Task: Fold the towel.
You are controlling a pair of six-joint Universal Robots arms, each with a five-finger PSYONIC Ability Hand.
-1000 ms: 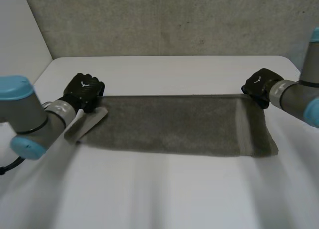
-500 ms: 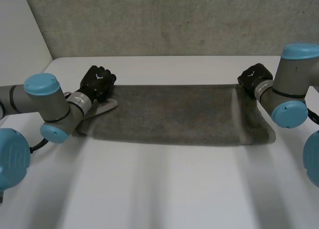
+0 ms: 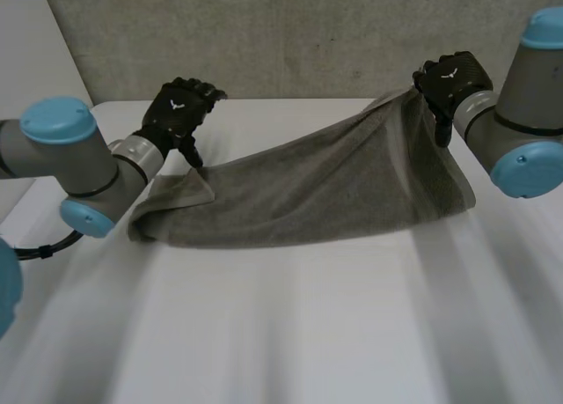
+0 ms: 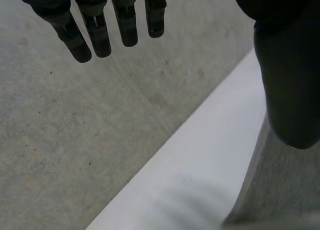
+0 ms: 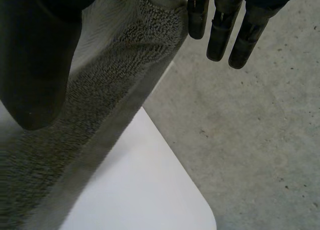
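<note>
The left hand (image 3: pixel 180 112) is raised just above the towel's (image 3: pixel 308 197) far left corner. Its fingers are straight and spread wide of the thumb, with no cloth between them. Whether the thumb tip touches the cloth cannot be determined. The towel, grey terry, lies lengthwise: its left end is slack and rumpled on the table (image 3: pixel 290 334), and its right end rises in a slope. The right hand (image 3: pixel 450 83) is above the towel's right end and has the far right corner loose between thumb and fingers, clear of the surface. Risk: lifting from the right alone would likely drag the towel askew and give a crooked fold, because the left hand is empty. The right pinch sits close to the corner's edge and may slip. The surface is white and smooth. A rough grey concrete wall (image 3: pixel 290 34) stands behind the towel's far side.
</note>
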